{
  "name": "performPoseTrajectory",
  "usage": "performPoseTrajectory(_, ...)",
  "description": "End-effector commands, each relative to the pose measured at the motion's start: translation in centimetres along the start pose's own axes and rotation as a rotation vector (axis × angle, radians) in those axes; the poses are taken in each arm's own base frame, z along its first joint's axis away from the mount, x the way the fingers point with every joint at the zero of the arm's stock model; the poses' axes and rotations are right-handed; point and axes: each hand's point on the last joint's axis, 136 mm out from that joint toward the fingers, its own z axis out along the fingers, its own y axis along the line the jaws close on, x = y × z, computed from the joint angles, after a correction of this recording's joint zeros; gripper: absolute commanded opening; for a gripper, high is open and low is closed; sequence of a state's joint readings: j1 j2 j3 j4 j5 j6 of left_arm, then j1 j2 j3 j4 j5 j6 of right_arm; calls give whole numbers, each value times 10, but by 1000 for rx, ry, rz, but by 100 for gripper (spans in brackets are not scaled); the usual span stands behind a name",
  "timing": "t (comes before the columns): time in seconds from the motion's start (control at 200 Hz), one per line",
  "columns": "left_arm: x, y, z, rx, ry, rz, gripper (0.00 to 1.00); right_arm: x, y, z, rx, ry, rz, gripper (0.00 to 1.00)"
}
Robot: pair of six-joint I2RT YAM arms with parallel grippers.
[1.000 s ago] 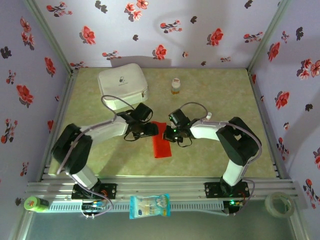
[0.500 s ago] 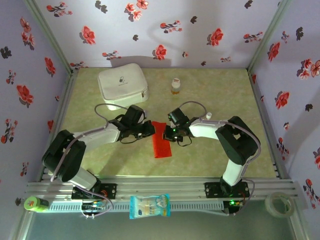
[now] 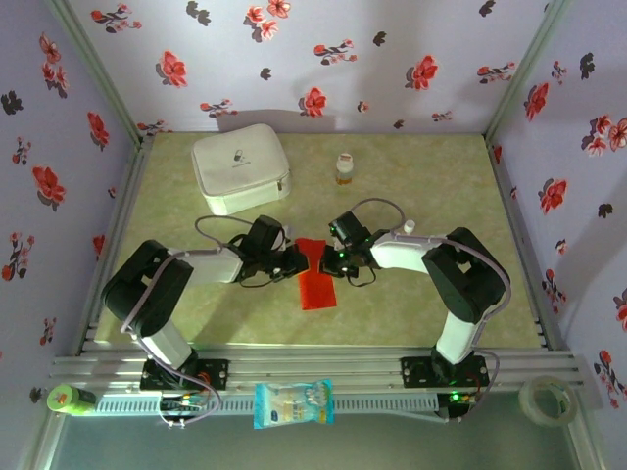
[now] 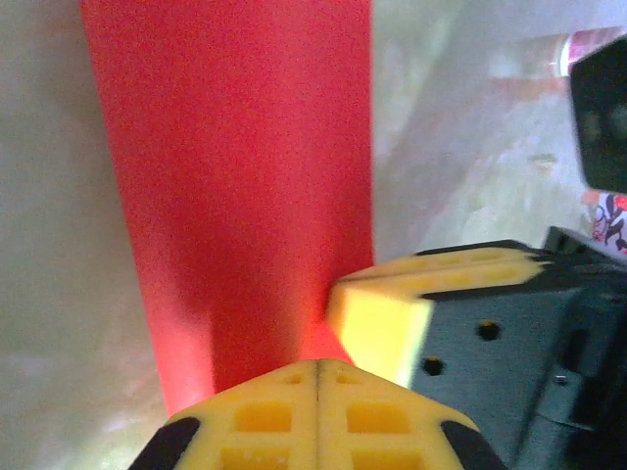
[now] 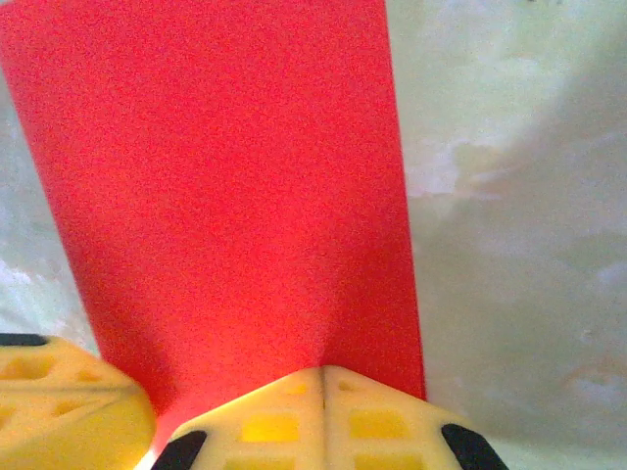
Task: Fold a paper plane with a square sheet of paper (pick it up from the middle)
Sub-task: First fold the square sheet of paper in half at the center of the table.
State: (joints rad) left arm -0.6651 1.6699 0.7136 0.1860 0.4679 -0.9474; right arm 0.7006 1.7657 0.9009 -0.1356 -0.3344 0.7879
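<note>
Along the near edge runs a ribbed metal rail (image 3: 323,364). In front of it lie a small green round object (image 3: 61,399), a crinkly blue-and-white snack packet (image 3: 293,403) and a glossy clear tape ring (image 3: 546,399). The two arms have smooth white shells and black joints. They rise from the rail and bend inward over the table (image 3: 441,176), a matt surface of mottled pale green.

Between the arms lies the sheet of paper (image 3: 316,286). It is thin, bright red and unmarked, lying flat as a narrow straight-edged oblong with its long side running away from the rail. The left end effector (image 3: 298,260) and the right end effector (image 3: 330,259) meet near the middle of its length, one from each side and just beside each other.

In the left wrist view the fingers (image 4: 265,411) are blocky yellow pads with square recesses. They are pressed together along a thin seam, with their tips over the paper's middle part. The other arm's yellow pad and black housing sit just beside them. The right wrist view shows the same: pads together, tips over the red sheet, a red glow on the yellow. Whether either pair has the sheet nipped between its pads cannot be told.

Farther back stand a white zip case (image 3: 240,168), soft and round-cornered, and a small bottle (image 3: 343,169) with a pale cap. Behind them is lilac wallpaper (image 3: 392,39) with red and dark flowers.
</note>
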Motion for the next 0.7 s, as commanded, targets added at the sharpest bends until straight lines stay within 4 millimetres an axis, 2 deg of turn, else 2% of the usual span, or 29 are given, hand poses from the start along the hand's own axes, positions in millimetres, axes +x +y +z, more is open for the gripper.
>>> performPoseTrajectory(0.0,8,23,4,-35,16,-7,0,27,-53,8,186,71,66,0)
performPoseTrajectory(0.16,19,55,3,-111,13,-13,0,29,-56,9,196,73,69,0)
performPoseTrajectory(0.27,23,64,4,-130,24,-25,0,27,-61,6,216,43,82,0)
performPoseTrajectory(0.345,18,54,1,-102,10,-31,0,27,-59,6,209,37,85,0)
performPoseTrajectory(0.515,3,16,-16,-26,-35,-51,0,27,-59,6,208,38,85,0)
performPoseTrajectory(0.695,3,-3,-27,31,-36,-82,0,26,-58,6,206,37,84,0)
